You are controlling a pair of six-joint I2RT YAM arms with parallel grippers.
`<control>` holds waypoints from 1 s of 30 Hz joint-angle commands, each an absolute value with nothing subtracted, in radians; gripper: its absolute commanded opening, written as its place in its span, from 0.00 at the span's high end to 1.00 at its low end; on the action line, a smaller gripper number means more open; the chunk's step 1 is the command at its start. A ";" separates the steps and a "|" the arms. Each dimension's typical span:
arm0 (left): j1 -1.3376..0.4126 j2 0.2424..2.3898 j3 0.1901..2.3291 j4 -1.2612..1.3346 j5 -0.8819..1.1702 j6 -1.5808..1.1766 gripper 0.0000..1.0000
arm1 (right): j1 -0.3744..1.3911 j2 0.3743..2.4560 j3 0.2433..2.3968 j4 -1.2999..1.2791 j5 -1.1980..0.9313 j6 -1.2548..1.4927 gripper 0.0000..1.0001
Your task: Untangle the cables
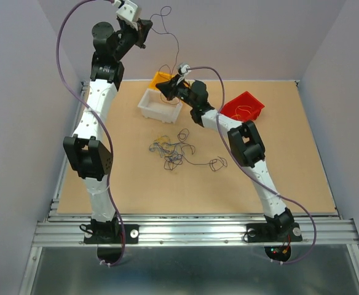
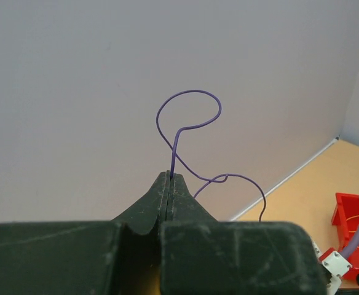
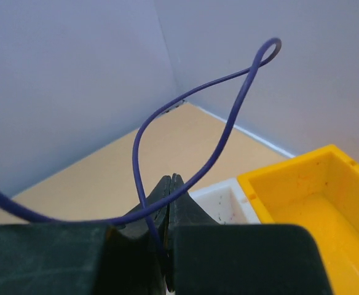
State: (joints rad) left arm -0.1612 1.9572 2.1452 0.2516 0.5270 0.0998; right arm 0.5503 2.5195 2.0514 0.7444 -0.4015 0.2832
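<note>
Soft, even light fills all three views, bright and diffuse. The arms (image 1: 96, 123) cast only faint, blurred shadows on the worktop (image 1: 290, 178). The overhead view is sharp; in both wrist views the near fingers (image 2: 152, 209) look slightly soft.

Three bins line the far side of a light wooden tabletop (image 1: 278, 161).
A white bin (image 1: 158, 113) stands just in front of a yellow bin (image 1: 160, 77). A red bin (image 1: 249, 96) sits apart to their right, turned at an angle. Pale lilac-grey walls (image 1: 247, 37) close in the tabletop on three sides, and a metal rail (image 1: 198, 232) runs along its near edge.
</note>
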 commanded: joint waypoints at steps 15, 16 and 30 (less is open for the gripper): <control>-0.066 1.930 1.999 0.319 0.512 0.098 1.00 | 0.592 2.591 2.103 0.693 -0.275 0.344 0.82; -0.066 1.919 1.978 0.324 0.511 0.103 1.00 | 0.592 2.585 2.092 0.690 -0.276 0.345 0.79; -0.066 1.819 1.690 0.443 0.518 0.100 1.00 | 0.591 2.430 1.867 0.707 -0.207 0.324 0.38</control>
